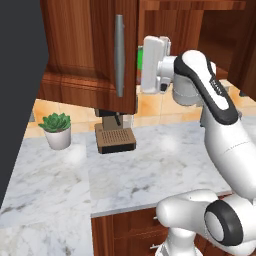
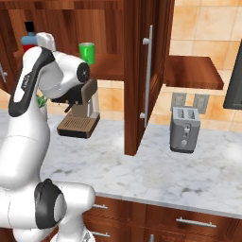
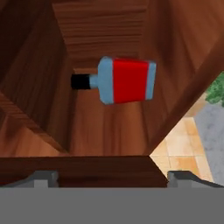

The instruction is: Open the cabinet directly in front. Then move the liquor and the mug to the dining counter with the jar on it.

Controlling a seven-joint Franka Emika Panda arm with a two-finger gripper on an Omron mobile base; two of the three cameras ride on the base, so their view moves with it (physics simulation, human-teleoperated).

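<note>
Left base view: the reddish-brown wooden wall cabinet (image 1: 90, 45) stands open above the marble surface (image 1: 140, 170); the arm's white hand reaches into it, hiding all but a green sliver, likely the bright green mug (image 1: 140, 57).

Right base view: the mug (image 2: 86, 52) stands on the cabinet shelf; the arm covers most of the red-labelled liquor bottle (image 2: 29, 40), left of the mug.

Hand view: the bottle (image 3: 124, 81) lies straight ahead of the pincer (image 3: 112, 177), deeper in the cabinet, long axis crosswise, black cap leftward.

Pincer: tips wide apart, empty.
</note>
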